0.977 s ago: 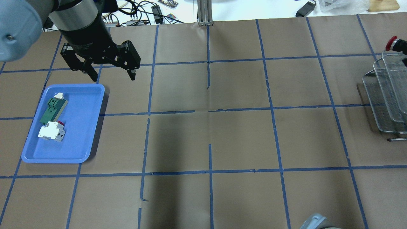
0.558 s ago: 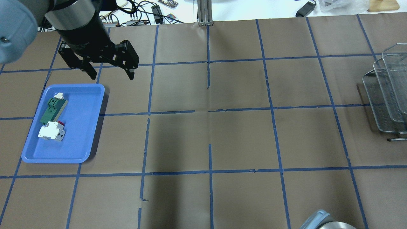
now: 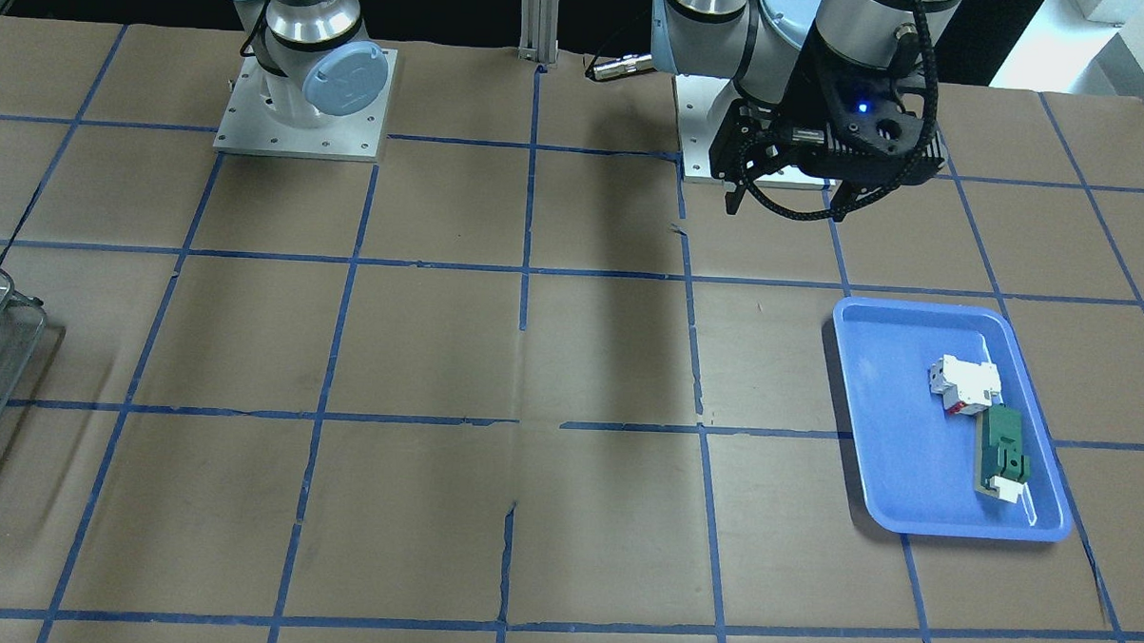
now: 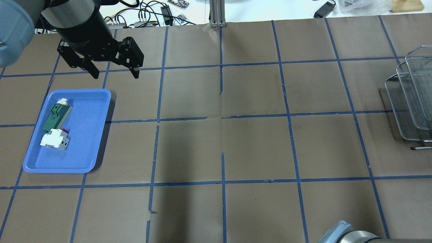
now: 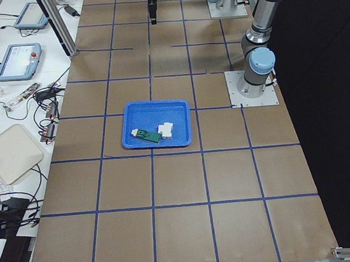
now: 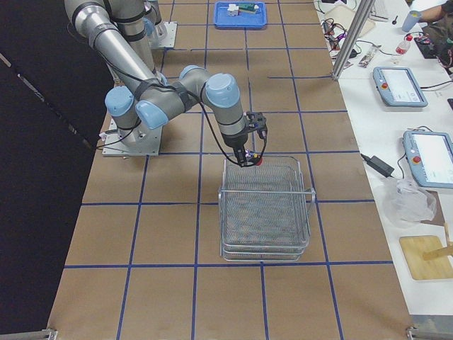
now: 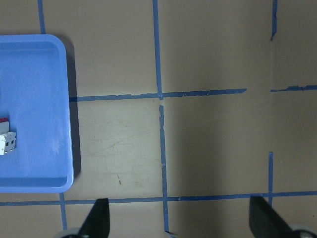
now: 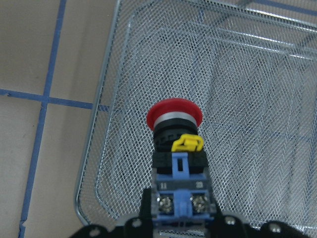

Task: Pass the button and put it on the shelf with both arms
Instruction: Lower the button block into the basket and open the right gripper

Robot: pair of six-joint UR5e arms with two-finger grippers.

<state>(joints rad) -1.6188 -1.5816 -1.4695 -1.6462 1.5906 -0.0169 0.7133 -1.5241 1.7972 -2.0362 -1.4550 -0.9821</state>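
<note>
The button (image 8: 174,148), with red cap, black body and blue end block, is held in my right gripper (image 8: 181,220), which is shut on its blue end. It hangs over the near corner of the silver wire-mesh shelf (image 8: 247,99). In the exterior right view the right gripper (image 6: 248,157) holds the button (image 6: 257,161) at the shelf's (image 6: 265,212) top edge. The shelf also shows in the overhead view (image 4: 410,101). My left gripper (image 4: 114,75) is open and empty, above the table beyond the blue tray; it also shows in the front-facing view (image 3: 785,212).
A blue tray (image 4: 87,135) at the left holds a white block (image 4: 54,139) and a green flat block (image 4: 56,116). The tray also shows in the left wrist view (image 7: 34,99). Brown paper with blue tape lines covers the table.
My left gripper has barely moved, still open. The button's red cap, seen at the overhead view's right edge a second ago, has left that view.
</note>
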